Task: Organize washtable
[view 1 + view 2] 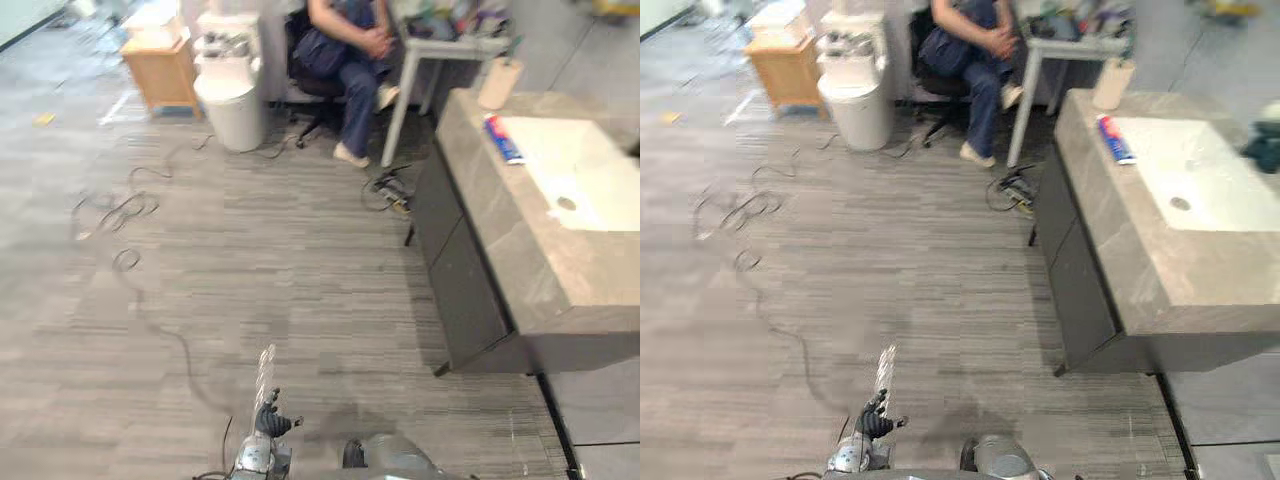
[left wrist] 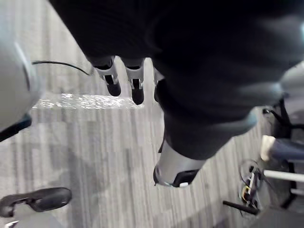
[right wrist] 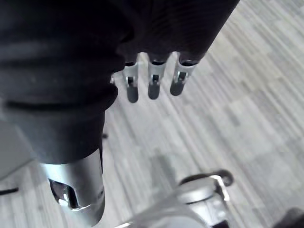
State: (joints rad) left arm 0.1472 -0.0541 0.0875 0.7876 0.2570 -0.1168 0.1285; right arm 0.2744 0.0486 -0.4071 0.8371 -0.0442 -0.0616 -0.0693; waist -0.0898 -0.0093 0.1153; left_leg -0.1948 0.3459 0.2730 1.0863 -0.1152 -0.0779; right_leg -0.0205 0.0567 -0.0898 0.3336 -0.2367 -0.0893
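The washtable (image 1: 505, 250) is a grey stone counter with a white sink (image 1: 575, 180), standing at the right of the eye views. A blue and red tube (image 1: 503, 138) lies on the counter beside the sink. A beige cup (image 1: 499, 83) stands at the counter's far end. A dark teal thing (image 1: 1267, 145) shows at the sink's right edge. My left hand (image 2: 113, 78) hangs over the wooden floor with straight fingers and holds nothing. My right hand (image 3: 153, 78) also hangs over the floor, fingers straight and empty. Both hands are well short of the washtable.
A person (image 1: 350, 50) sits on a chair at the back beside a white table (image 1: 440, 50). A white bin (image 1: 232, 100) and a wooden cabinet (image 1: 160, 65) stand at the back left. Cables (image 1: 115, 210) lie on the floor, more near the counter's corner (image 1: 388, 190).
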